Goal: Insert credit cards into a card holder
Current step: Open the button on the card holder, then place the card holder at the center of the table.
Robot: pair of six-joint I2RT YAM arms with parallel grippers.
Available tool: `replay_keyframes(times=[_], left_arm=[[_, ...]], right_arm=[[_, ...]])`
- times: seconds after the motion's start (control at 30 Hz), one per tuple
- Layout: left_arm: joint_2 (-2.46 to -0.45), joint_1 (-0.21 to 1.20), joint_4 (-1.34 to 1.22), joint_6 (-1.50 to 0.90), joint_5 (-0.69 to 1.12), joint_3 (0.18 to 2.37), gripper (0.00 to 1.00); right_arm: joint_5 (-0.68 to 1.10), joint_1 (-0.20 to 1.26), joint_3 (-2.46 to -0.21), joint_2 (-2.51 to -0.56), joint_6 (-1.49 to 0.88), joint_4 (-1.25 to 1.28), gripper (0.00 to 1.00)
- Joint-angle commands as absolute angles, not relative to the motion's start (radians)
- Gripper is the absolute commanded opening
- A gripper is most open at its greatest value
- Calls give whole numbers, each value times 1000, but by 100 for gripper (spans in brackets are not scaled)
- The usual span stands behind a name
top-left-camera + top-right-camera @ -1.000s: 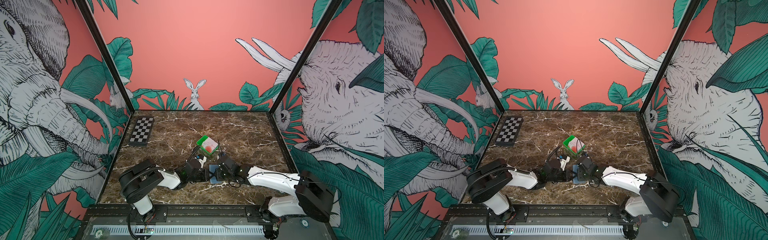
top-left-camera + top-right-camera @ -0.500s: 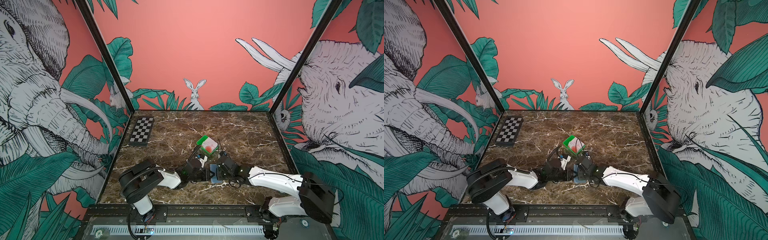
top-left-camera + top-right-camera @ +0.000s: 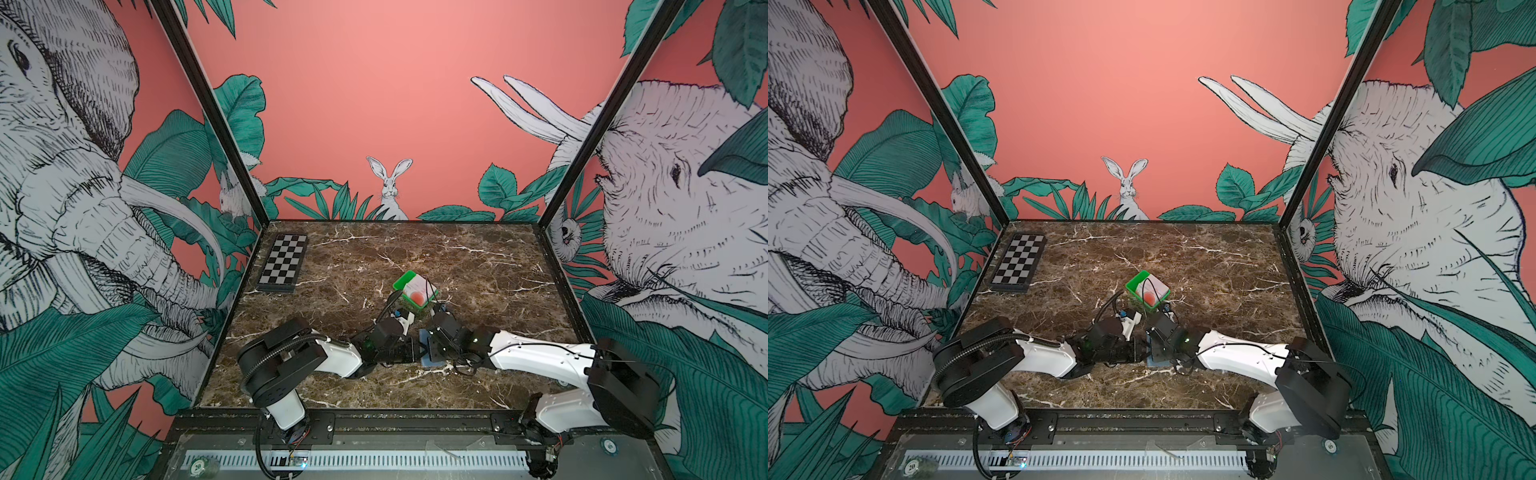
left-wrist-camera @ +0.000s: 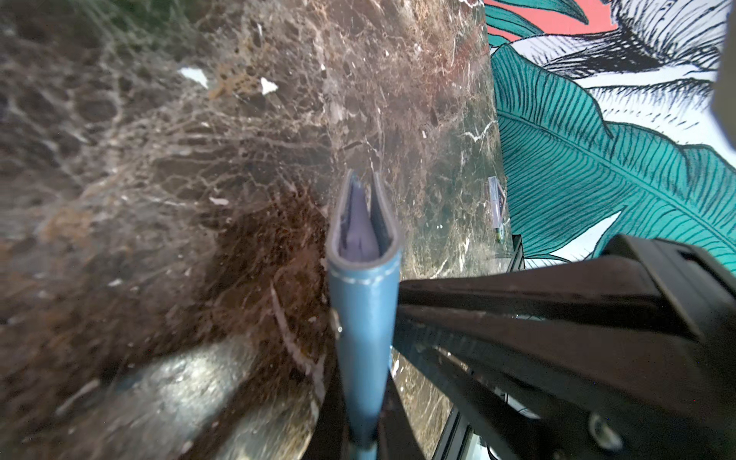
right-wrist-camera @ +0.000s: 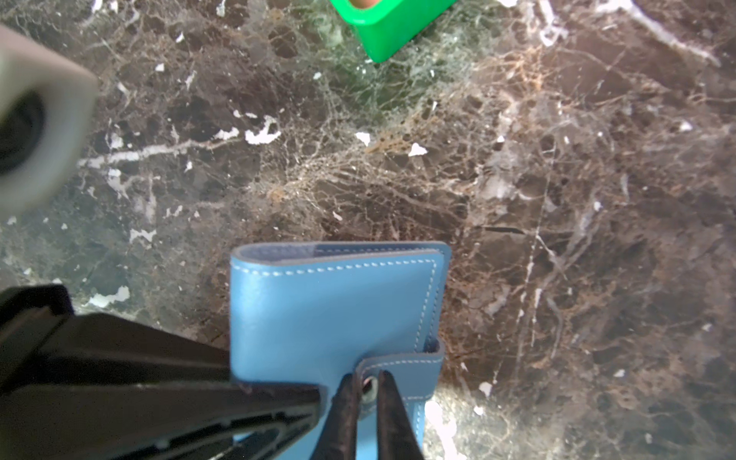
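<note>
The slate-blue card holder is folded shut and stands on edge low over the marble, between both grippers. My left gripper is shut on its folded end, seen edge-on with the leaves slightly apart. My right gripper is shut on the holder's snap tab, with the metal snap between the fingertips. In both top views only slivers of the card holder show between the left gripper and the right gripper. A pale credit card with a red circle lies in the green tray.
The green tray sits just behind the grippers, and its corner shows in the right wrist view. A folded checkerboard lies at the back left. Painted walls close in the marble table on three sides.
My right gripper has closed its fingers onto the snap tab, having been partly open. The left gripper and the card holder have stayed in place.
</note>
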State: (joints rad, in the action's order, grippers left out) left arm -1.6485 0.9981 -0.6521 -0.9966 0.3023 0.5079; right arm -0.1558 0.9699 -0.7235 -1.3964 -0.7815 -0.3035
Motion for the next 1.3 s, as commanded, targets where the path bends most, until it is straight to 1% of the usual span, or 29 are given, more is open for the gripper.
replay_keyframes(times=[0.0, 0.17, 0.37, 0.53, 0.83, 0.9, 0.97, 1.17, 1.27], left_arm=[[-1597, 1004, -636, -979, 315, 525, 0], [-1586, 1003, -616, -976, 310, 528, 0], [-1580, 1003, -590, -973, 303, 533, 0], [-1574, 1003, -538, -972, 261, 523, 0], [-1565, 1003, -524, -983, 232, 506, 1], [-1559, 1001, -501, -985, 216, 502, 4], [-1550, 999, -469, -980, 207, 505, 8], [-1491, 975, -365, -979, 169, 499, 27], [-1450, 961, -312, -968, 164, 498, 37]], right_arm=[[-245, 971, -742, -1403, -784, -353, 5], [-270, 974, -732, -1386, -791, -373, 0], [-287, 973, -718, -1366, -799, -379, 0], [-310, 973, -710, -1337, -805, -382, 0], [-279, 976, -695, -1299, -795, -347, 0], [-277, 980, -695, -1283, -788, -344, 0], [-273, 983, -700, -1268, -780, -350, 0], [-279, 1000, -729, -1234, -769, -390, 0], [-280, 1006, -742, -1220, -766, -398, 0]])
